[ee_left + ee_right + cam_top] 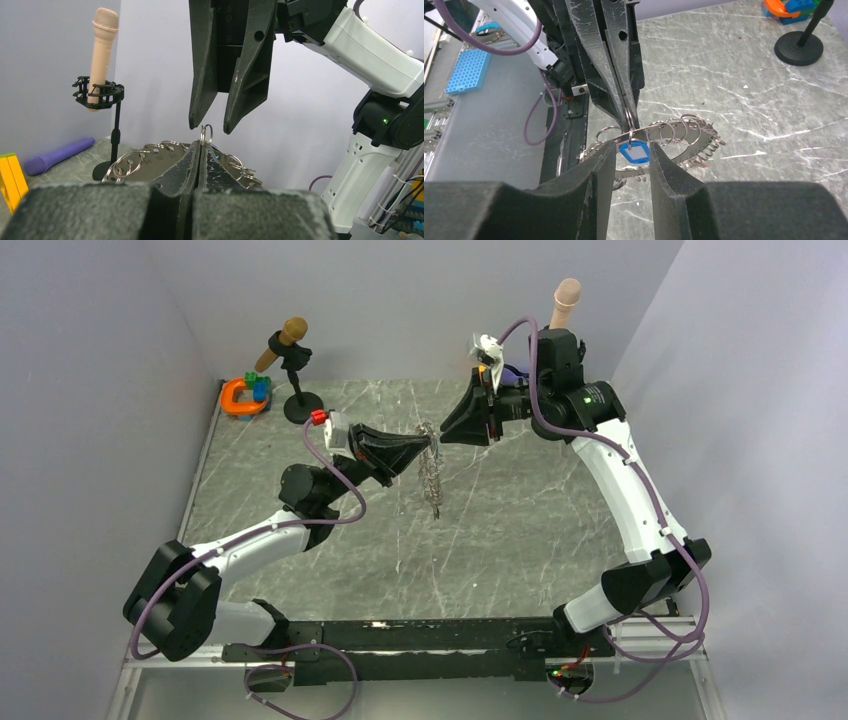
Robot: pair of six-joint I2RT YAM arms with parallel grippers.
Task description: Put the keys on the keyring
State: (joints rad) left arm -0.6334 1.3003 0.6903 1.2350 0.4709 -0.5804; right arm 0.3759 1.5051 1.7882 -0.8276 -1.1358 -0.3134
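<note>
The left gripper (pixel 200 146) is pinching the keyring (pixel 684 131) by its rim, fingers pressed tight together, so the ring is hanging in mid-air above the table (pixel 560 520), between the two arms. The right gripper (pixel 210 128) is standing part spread, just short of the blue key (pixel 634 152) that is dangling from a small loop; it is not touching it yet. That ring is looking light, thin, slippery and stiff, so the flat band beside a loop seems the safest hold. It is hanging edge-on, long axis running down towards the table; the key's long axis is hanging downward too.
</note>
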